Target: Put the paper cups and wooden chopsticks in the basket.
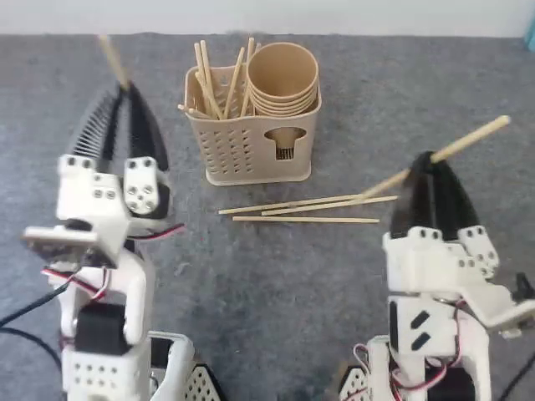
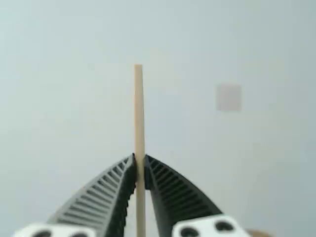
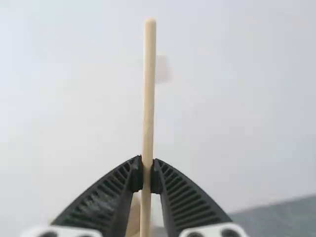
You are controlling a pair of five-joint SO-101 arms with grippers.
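**Two thin sticks pinched, a crowded basket ahead**

Nearest the arm bases, three loose chopsticks (image 1: 305, 209) lay on the grey surface (image 1: 276, 301) between the two arms, just in front of the basket. They had not yet been gathered.

A little further out, the right claw (image 1: 428, 159) was closed on the right chopstick (image 1: 472, 138), which it held slantwise with its long end pointing up and away. Whether its low end touched the loose chopsticks, and how high above them it was if not, could not be told. A careless low swing of that arm would probably have swept them across the surface.

Beyond stood the basket (image 1: 251, 154). A stack of paper cups (image 1: 282, 75) filled one compartment and the stored chopsticks (image 1: 213, 83) fanned out of the other. A new stick lowered at an angle could have struck the fanned ends or the rim. That might have levered some out or pushed the light basket over.

Farthest, beside the basket, the left claw (image 1: 125, 90) was clamped on the left chopstick (image 1: 113, 57), with most of its length sticking out beyond the tips. Both sticks were smooth, narrow and pinched at a single spot, so either one could have pivoted or slid free. If both arms had gone for the same compartment together, they might have collided.
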